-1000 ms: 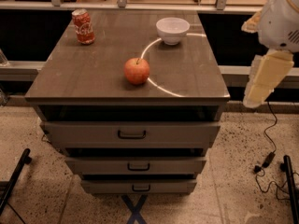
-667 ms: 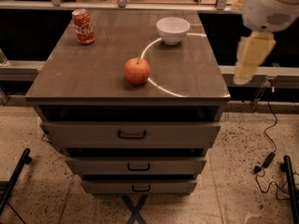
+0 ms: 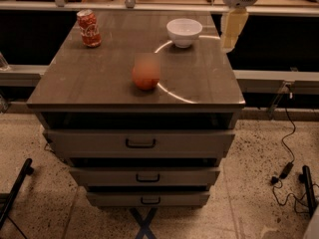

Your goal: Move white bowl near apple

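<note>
The gripper (image 3: 229, 43) hangs above the far right edge of the cabinet top (image 3: 94, 78), just right of the white bowl (image 3: 184, 31). The apple (image 3: 145, 72) sits nearer, and the soda can (image 3: 88, 28) stands far left.

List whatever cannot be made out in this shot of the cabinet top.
- apple, camera view: a blurred patch covers its top, so no stem can be seen.
- gripper, camera view, hanging just right of the white bowl: the arm above it is cut off by the top edge.
- drawers, camera view: contents are hidden behind their shut fronts.
</note>
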Motion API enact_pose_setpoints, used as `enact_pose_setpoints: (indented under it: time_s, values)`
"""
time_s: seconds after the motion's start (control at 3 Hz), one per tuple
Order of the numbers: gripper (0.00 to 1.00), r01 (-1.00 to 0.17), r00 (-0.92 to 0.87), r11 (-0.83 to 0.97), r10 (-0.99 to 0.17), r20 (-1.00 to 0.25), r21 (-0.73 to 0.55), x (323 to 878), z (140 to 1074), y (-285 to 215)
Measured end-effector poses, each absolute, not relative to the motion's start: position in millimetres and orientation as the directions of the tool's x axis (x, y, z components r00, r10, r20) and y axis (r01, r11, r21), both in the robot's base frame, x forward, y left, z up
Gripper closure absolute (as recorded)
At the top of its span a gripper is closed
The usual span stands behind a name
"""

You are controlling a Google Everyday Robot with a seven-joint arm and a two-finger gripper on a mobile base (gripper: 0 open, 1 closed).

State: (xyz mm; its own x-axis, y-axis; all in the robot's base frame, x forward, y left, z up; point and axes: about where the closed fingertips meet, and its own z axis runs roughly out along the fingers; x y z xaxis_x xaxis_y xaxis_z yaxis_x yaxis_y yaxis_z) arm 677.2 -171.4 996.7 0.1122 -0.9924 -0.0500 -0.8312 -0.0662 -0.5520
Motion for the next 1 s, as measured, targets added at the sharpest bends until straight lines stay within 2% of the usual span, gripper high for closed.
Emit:
enact_pose_setpoints:
  time_s: [0.67,1.0]
  values:
    - [0.00,-0.836,0.129,-0.088,-0.991,-0.038,-0.541,681,985,-168]
    - [0.00,-0.824,0.131,-0.092,-0.991,-0.030,-0.559,703,965,-172]
